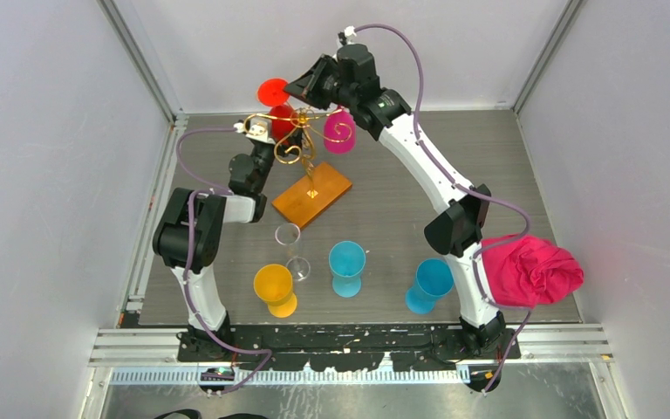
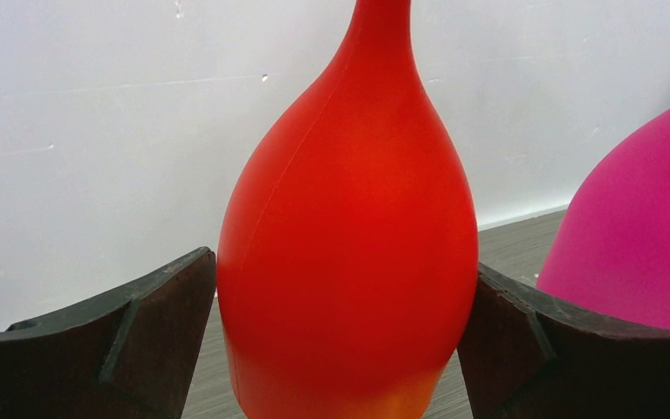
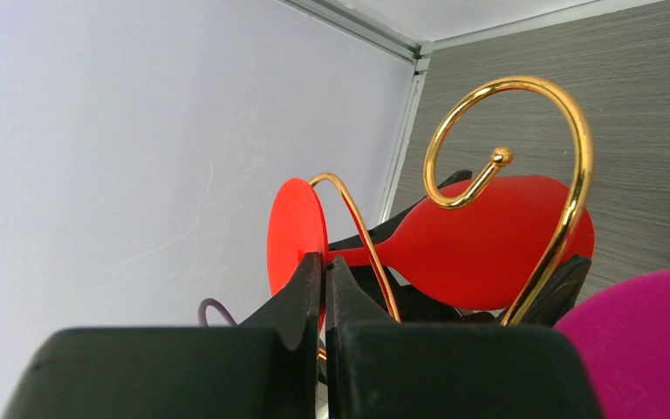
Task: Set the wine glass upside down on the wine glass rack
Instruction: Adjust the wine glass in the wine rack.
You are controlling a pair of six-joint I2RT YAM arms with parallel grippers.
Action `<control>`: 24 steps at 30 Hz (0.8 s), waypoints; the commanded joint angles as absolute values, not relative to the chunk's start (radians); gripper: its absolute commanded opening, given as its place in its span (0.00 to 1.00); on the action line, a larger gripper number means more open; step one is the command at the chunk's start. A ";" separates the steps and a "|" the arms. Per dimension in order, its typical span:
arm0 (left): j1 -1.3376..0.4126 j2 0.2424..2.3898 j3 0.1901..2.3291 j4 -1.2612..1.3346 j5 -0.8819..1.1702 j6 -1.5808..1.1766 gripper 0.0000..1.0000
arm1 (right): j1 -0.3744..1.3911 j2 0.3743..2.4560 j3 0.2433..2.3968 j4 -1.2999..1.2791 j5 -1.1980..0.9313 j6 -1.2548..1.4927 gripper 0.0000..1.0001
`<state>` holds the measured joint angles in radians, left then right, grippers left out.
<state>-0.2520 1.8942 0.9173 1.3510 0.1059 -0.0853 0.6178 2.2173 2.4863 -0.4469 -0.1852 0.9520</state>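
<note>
A red wine glass (image 1: 281,119) hangs upside down at the back of the table, its stem inside a gold curl of the wine glass rack (image 1: 312,194). My left gripper (image 1: 266,133) is open, and the red bowl (image 2: 349,218) fills the space between its dark fingers (image 2: 140,332). In the right wrist view my right gripper (image 3: 324,259) is shut, its tips right at the glass's round foot (image 3: 295,231) where the stem begins. Gold scroll wire (image 3: 576,175) crosses in front of the bowl. A pink glass (image 1: 340,133) hangs on a neighbouring arm.
Upright on the near half of the table stand a clear glass (image 1: 289,237), a yellow glass (image 1: 274,286), a teal glass (image 1: 346,262) and a blue glass (image 1: 429,281). A pink cloth (image 1: 532,269) lies at the right edge. The back wall is close behind the rack.
</note>
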 commanded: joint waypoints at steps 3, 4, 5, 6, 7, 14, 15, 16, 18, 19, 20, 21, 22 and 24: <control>-0.213 1.856 0.908 1.431 0.055 -0.045 1.00 | 0.589 2.199 2.514 -0.391 -0.160 0.930 0.01; -0.213 1.855 0.907 1.431 0.052 -0.045 1.00 | 0.589 2.202 2.517 -0.393 -0.160 0.930 0.01; -0.210 1.855 0.907 1.431 0.050 -0.045 1.00 | 0.588 2.203 2.521 -0.395 -0.159 0.930 0.01; -0.209 1.855 0.905 1.431 0.047 -0.045 1.00 | 0.589 2.204 2.522 -0.396 -0.159 0.931 0.01; -0.207 1.853 0.904 1.431 0.046 -0.044 1.00 | 0.588 2.205 2.524 -0.396 -0.158 0.932 0.01; -0.197 1.856 0.892 1.431 0.049 -0.043 1.00 | 0.589 2.213 2.544 -0.400 -0.154 0.940 0.01; -0.195 1.856 0.889 1.431 0.050 -0.043 1.00 | 0.588 2.215 2.547 -0.400 -0.153 0.941 0.01; -0.195 1.856 0.888 1.431 0.051 -0.043 1.00 | 0.589 2.217 2.551 -0.400 -0.153 0.941 0.01; -0.193 1.858 0.883 1.431 0.051 -0.043 1.00 | 0.589 2.223 2.559 -0.400 -0.153 0.943 0.01; -0.193 1.858 0.882 1.431 0.051 -0.043 1.00 | 0.589 2.226 2.564 -0.402 -0.153 0.943 0.01; -0.193 1.857 0.881 1.431 0.049 -0.041 1.00 | 0.588 2.230 2.566 -0.402 -0.154 0.946 0.01; -0.193 1.858 0.880 1.431 0.050 -0.041 1.00 | 0.589 2.231 2.566 -0.400 -0.154 0.947 0.01; -0.193 1.858 0.878 1.431 0.050 -0.039 1.00 | 0.589 2.232 2.567 -0.396 -0.153 0.948 0.01; -0.193 1.859 0.873 1.431 0.050 -0.039 1.00 | 0.589 2.235 2.568 -0.389 -0.154 0.949 0.01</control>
<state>-0.2237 1.8942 0.8898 1.3647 0.1055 -0.0746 0.6178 2.2490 2.5084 -0.4355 -0.1913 0.9775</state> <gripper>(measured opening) 0.997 0.046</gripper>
